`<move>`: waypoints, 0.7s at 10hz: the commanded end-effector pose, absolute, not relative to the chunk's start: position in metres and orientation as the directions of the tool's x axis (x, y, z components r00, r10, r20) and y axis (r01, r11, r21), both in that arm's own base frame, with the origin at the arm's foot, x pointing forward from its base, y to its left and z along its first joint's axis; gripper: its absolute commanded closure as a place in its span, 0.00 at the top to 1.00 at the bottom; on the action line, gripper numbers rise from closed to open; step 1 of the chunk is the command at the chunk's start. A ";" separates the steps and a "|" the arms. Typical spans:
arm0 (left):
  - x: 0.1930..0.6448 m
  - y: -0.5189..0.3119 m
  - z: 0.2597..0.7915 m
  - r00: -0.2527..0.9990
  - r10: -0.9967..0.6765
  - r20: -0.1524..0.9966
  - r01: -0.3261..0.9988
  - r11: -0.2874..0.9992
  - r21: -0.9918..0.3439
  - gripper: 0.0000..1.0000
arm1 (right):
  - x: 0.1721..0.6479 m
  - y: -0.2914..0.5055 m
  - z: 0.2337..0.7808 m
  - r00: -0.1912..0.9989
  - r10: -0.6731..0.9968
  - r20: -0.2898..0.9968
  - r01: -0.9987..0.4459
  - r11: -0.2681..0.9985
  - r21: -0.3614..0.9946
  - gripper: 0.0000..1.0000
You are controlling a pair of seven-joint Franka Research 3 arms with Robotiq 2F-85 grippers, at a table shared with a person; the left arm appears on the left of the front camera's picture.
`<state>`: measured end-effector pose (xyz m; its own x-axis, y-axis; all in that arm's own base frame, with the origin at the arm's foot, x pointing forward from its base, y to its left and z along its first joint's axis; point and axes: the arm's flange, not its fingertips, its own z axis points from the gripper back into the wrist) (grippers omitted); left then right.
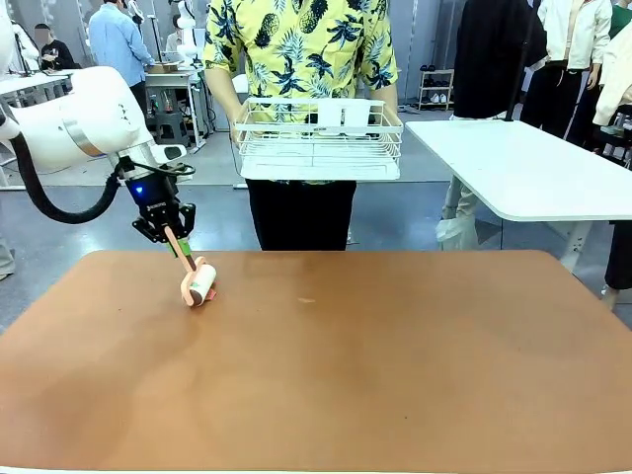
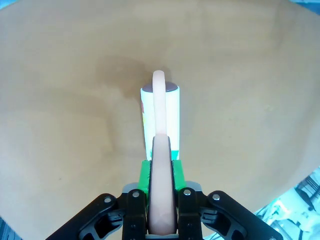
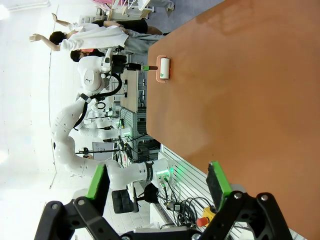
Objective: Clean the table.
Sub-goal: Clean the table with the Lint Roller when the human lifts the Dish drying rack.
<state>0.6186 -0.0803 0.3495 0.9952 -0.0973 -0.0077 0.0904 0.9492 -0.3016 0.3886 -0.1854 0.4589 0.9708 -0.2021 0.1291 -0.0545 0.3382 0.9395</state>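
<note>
The reddish-brown table (image 1: 346, 375) fills the front view. A lint roller (image 1: 197, 284) with a peach handle and a white roll rests on the table's far left part. My left gripper (image 1: 170, 233) is shut on the roller's handle, just above the table. In the left wrist view the handle runs between the green pads (image 2: 145, 175) of the left gripper (image 2: 161, 172) out to the lint roller (image 2: 160, 115), whose roll lies on the table (image 2: 75, 125). My right gripper (image 3: 157, 180) hangs open with nothing between its fingers, off the table (image 3: 240, 100). Far off there, the lint roller (image 3: 164, 68) shows.
A person in a yellow patterned shirt stands at the far edge, holding a white wire basket (image 1: 316, 138) with both hands above the table's edge. A white-topped table (image 1: 523, 168) stands at the back right. A small speck (image 1: 306, 299) lies near the table's middle.
</note>
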 end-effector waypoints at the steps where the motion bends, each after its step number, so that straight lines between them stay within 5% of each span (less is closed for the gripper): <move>1: 0.619 -0.093 0.312 0.989 -0.147 -0.028 0.130 0.934 -0.333 0.21 | 0.388 -0.185 0.463 0.970 -0.205 0.128 -0.054 0.332 0.942 1.00; 7: 0.611 -0.132 0.316 0.977 -0.212 0.027 0.204 0.891 -0.406 0.21 | 0.388 -0.185 0.463 0.970 -0.205 0.128 -0.054 0.332 0.942 1.00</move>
<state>0.6183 -0.1293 0.3415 0.9847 -0.1732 0.0178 0.1660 0.9035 -0.3950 0.3887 -0.1853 0.4589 0.9709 -0.2019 0.1290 -0.0545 0.3383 0.9395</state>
